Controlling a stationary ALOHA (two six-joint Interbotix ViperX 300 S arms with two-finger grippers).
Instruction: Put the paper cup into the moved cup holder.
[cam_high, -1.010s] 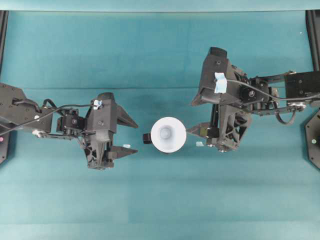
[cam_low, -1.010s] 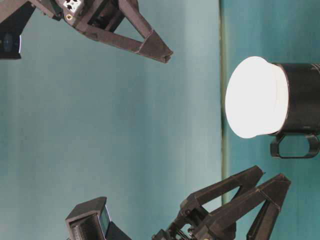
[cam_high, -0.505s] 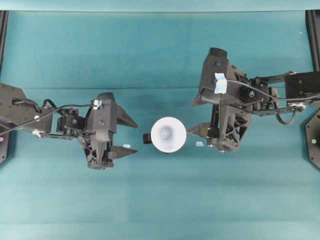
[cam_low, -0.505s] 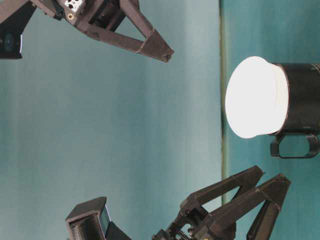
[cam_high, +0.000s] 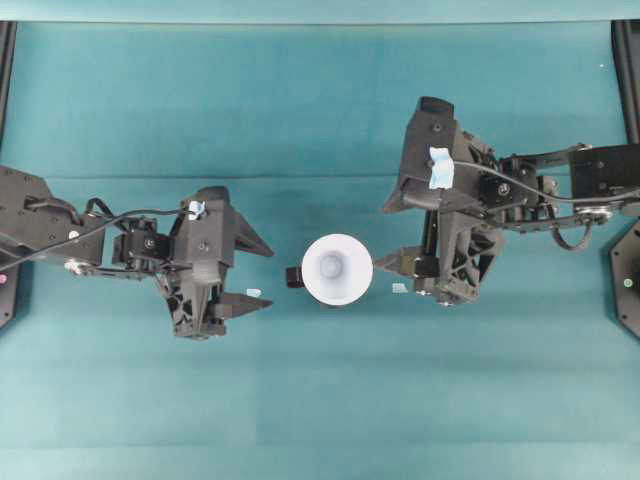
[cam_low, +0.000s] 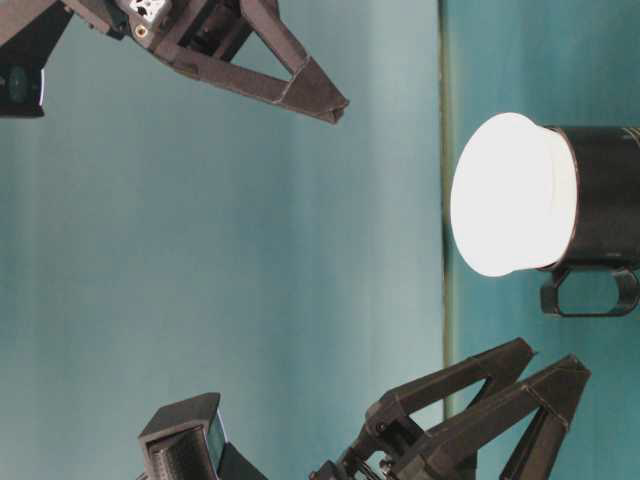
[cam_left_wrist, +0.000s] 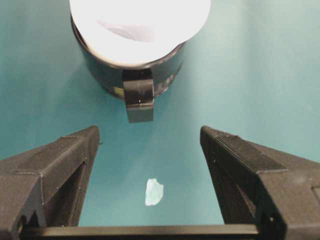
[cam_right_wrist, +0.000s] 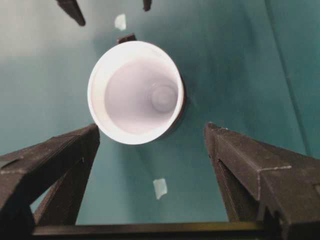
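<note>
Teal cloth (cam_high: 320, 400) covers the table we see from above. At left, our left gripper (cam_high: 262, 273) hangs with fingers (cam_left_wrist: 55, 170) spread wide, holding nothing. Just ahead of its fingertips stands the holder (cam_high: 294, 276), its handle (cam_left_wrist: 138, 97) pointing back between them. We see the cup (cam_high: 337, 269) seated upright inside it, rim above the black wall. At right, our right gripper (cam_high: 390, 235) also has its fingers (cam_right_wrist: 50, 160) spread, empty, the cup just beyond their tips.

Matte blk arms (cam_high: 60, 235), blk cables, blue tape tabs (cam_high: 440, 166).
</note>
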